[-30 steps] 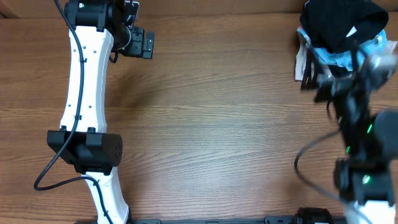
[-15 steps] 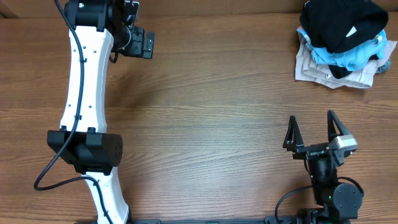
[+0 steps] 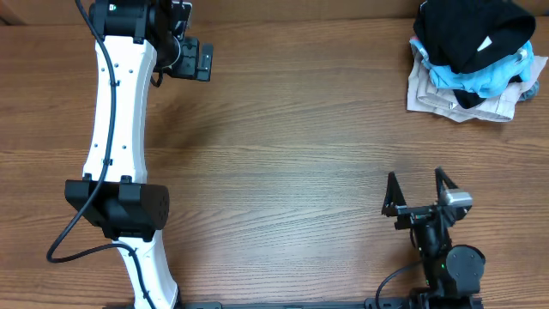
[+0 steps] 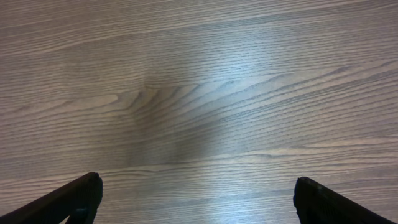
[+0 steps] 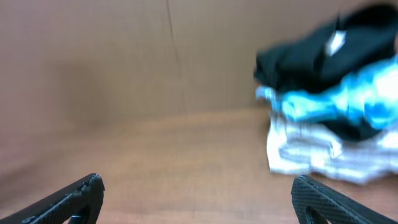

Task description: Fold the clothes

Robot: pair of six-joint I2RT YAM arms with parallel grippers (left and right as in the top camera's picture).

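The wooden table takes up nearly the whole overhead view. A wide stretch of bare boards lies between the two grippers and runs ahead of the right gripper up to the far edge.

The white left arm reaches from the near edge to the far edge along the left side. Its gripper sits close to that far edge. In the left wrist view the left gripper has its jaws spread as wide as they go, with only wood grain between the two dark fingertips. It holds nothing.

The clothes, a black garment, lie bunched on top of a pile ahead of the right gripper and off to its right. They are well apart from it, near the table's far edge and at the right edge of the picture. From the left gripper the pile lies far off to the right, across the bare wood.

Under the black garment a light blue T-shirt shows, and a beige garment lies beneath it, its edge spreading toward the right gripper's side.

The right gripper sits near the table's near edge with its jaws fully apart and empty. Its wrist view is blurred, but it shows the black garment ahead and to the right.

A small white tag sits on the black fabric.
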